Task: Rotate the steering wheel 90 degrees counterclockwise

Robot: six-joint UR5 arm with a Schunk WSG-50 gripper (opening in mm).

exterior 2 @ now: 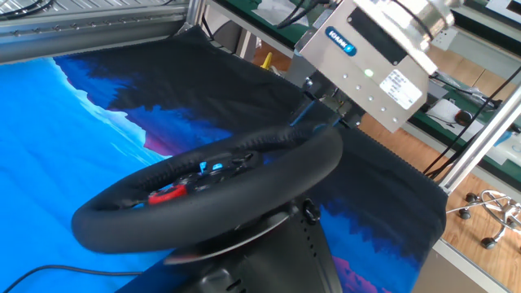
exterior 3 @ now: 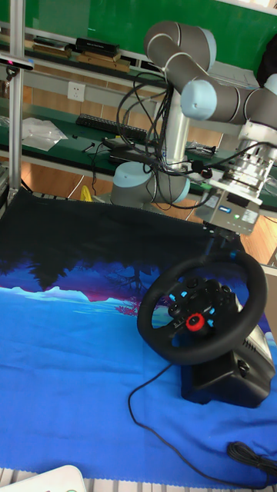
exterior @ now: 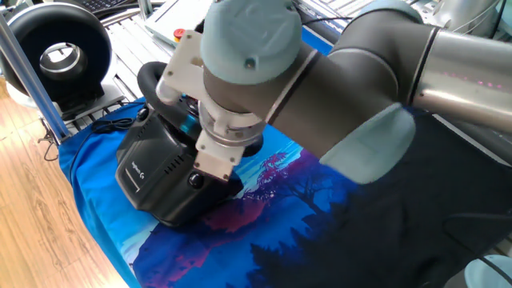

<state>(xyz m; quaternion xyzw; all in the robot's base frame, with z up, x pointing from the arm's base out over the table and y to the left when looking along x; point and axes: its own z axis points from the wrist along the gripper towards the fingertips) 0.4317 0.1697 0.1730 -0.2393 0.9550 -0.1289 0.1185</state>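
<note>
The steering wheel (exterior 2: 269, 175) is a black rim on a bulky black base (exterior: 152, 172) that stands on the blue printed cloth. Coloured hub buttons show, among them a red one (exterior 3: 196, 323). My gripper (exterior 2: 319, 114) is shut on the far side of the rim, at the spot where a thin blue stripe shows. In the tall fixed view the gripper (exterior 3: 221, 244) clamps the top right of the steering wheel (exterior 3: 151, 319). In one fixed view my arm covers most of the wheel, and only a piece of its rim (exterior: 150, 80) shows.
A black ring-shaped device with a white centre (exterior: 60, 48) stands behind a metal frame post (exterior: 32, 72). The wheel's cable (exterior 3: 154, 415) trails over the cloth toward the front edge. A chair base (exterior 2: 488, 216) stands past the table's edge.
</note>
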